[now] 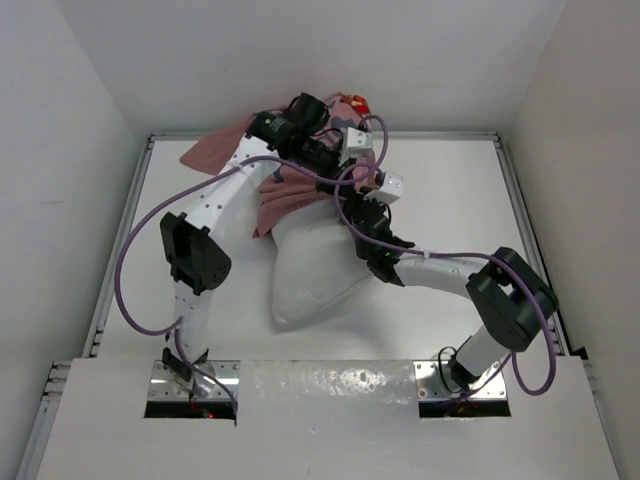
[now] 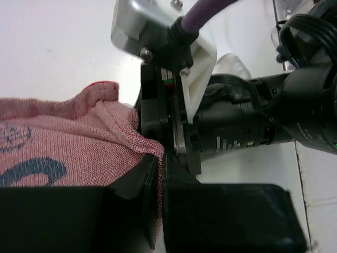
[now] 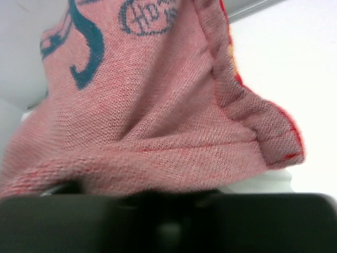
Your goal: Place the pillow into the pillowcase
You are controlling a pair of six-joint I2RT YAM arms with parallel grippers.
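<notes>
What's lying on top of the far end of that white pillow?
The pillowcase lies bunched over the pillow's far end, pinched by the left tool and right tool. The cloth hides whether that end has gone inside.

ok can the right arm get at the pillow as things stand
Probably not yet. The pillow lies mostly bare just under that arm, so nothing blocks the way, but the right gripper is shut on the pillowcase and would have to let go first.
</notes>
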